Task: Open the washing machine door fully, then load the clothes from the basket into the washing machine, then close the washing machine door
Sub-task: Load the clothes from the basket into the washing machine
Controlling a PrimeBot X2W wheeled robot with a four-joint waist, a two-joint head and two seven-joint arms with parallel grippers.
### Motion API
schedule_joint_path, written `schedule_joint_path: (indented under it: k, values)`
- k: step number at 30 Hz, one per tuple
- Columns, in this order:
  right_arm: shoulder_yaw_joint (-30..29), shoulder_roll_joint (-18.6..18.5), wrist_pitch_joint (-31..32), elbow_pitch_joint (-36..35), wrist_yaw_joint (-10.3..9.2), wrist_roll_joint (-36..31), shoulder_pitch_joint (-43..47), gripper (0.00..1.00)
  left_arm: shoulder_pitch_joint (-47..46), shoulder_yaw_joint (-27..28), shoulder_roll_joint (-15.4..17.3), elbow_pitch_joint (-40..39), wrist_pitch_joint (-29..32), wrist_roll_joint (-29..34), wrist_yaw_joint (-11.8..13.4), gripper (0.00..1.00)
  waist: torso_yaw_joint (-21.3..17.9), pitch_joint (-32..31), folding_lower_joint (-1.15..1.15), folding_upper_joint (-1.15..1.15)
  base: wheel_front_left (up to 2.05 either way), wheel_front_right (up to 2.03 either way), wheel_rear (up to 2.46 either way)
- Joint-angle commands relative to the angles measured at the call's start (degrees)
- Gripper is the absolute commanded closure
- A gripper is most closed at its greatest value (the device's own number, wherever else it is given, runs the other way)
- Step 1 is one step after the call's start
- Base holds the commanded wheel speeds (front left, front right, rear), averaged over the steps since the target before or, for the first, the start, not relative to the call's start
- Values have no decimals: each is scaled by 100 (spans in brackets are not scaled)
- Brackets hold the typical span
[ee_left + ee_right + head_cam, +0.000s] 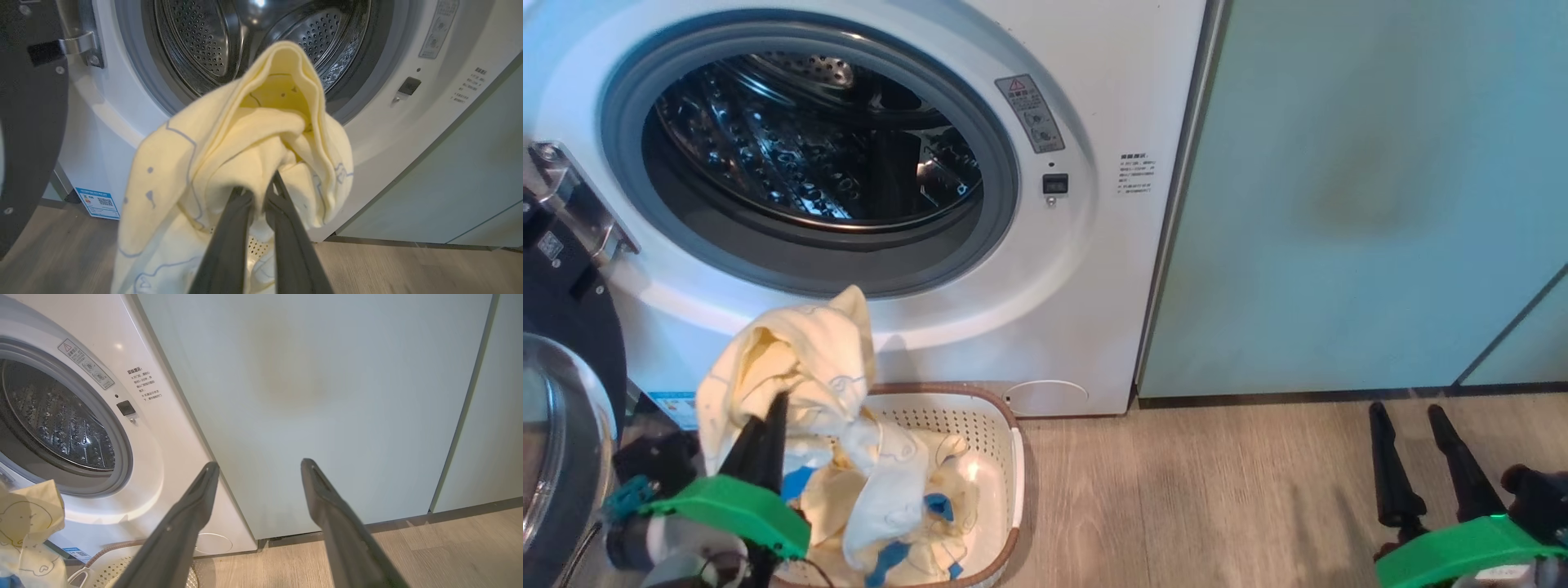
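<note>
Beside green cabinets (1339,204), the washing machine (1094,327) is seen open, the basket (1016,457) of clothes (890,498) set before it. A yellow garment (245,134), pinched by the left jaws, should be released deep inside the drum (809,147); the right jaws are spread, empty.

Pale green cabinet (1364,196) (faintly smudged) stands on the wood-look floor (1217,490).

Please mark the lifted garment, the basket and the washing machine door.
lifted garment (171,163): left wrist view, on the yellow panel left of the fold.
basket (947,415): head view, on the perforated back wall under the brown rim.
washing machine door (572,327): head view, on the black ring above the glass bowl.
</note>
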Motion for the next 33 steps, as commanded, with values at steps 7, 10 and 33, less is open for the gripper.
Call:
schedule_joint_path:
  k: [7, 10, 33]
  values:
    - [65, -117, -55, -194, 1, -31, -60, 0, -8, 561, 68, -385, -77, 180, 6, 100, 30, -75, 1, 0, 0, 0, 0]
    - [105, -130, -55, -197, 1, -32, -60, 0, -4, 674, 5, -410, -77, 107, 18, 100, 30, -86, 1, 0, 0, 0, 0]
    - [427, -129, -55, -334, 1, -178, -96, 0, -495, 690, -18, -434, 66, 13, 214, 100, -41, 40, 1, 0, 0, 0, 0]
